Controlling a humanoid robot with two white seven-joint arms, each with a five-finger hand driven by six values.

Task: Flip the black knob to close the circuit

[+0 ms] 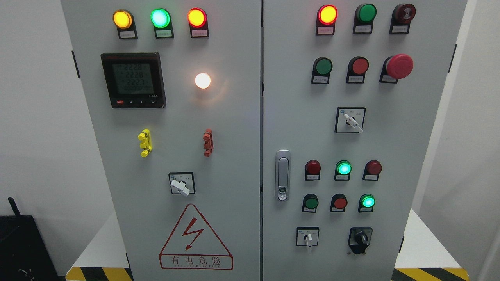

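Note:
The black knob (360,239) sits at the lower right of the right cabinet door, on a black plate; which way its handle points is hard to make out. To its left is a small white selector switch (308,238). Neither of my hands nor any arm shows in the head view.
The grey electrical cabinet (242,156) fills the view, with lit indicator lamps, push buttons, a red emergency stop (399,66), a digital meter (133,80), white selector switches (181,186) and a door handle (283,175). A black box (19,246) stands at lower left.

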